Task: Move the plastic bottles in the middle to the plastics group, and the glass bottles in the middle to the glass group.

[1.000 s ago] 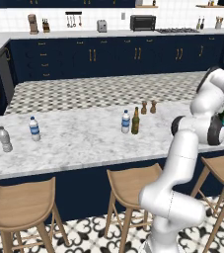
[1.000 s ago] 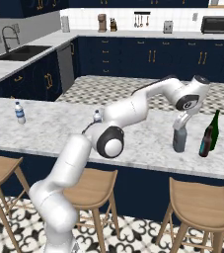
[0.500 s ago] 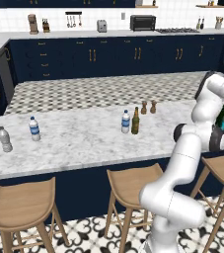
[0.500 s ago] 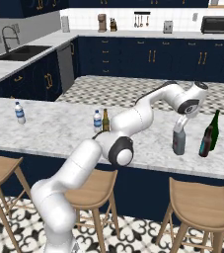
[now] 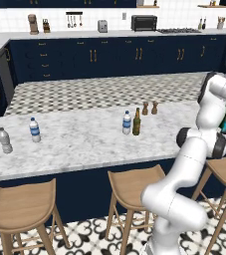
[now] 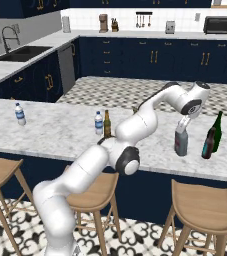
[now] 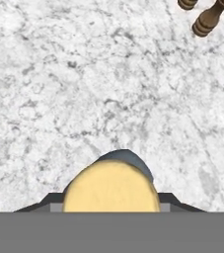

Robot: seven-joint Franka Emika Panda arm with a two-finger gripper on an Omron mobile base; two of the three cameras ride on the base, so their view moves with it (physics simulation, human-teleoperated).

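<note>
My gripper (image 6: 184, 125) is shut on the tan cap of the squat grey-blue bottle (image 6: 181, 144), which stands upright at counter level just left of the glass group. That group is the tall green wine bottle (image 6: 217, 131) and the dark brown bottle (image 6: 208, 144). In the hand view the tan cap (image 7: 111, 188) sits between my fingertips, with my gripper (image 7: 111, 201) over bare marble. In the middle stand the blue-label plastic bottle (image 5: 127, 123) and the olive-brown bottle (image 5: 136, 122). At the far left is the plastics group: a plain greyish bottle (image 5: 5, 141) and a blue-label one (image 5: 34, 130).
Two small brown shakers (image 5: 150, 107) stand behind the middle pair, and both show at the top right of the hand view. Wooden stools (image 5: 134, 184) line the counter's near edge (image 5: 84, 167). Bare marble lies between the groups.
The hand with the squat bottle has sunk a little toward the counter beside the glass pair. The other bottles have not moved.
</note>
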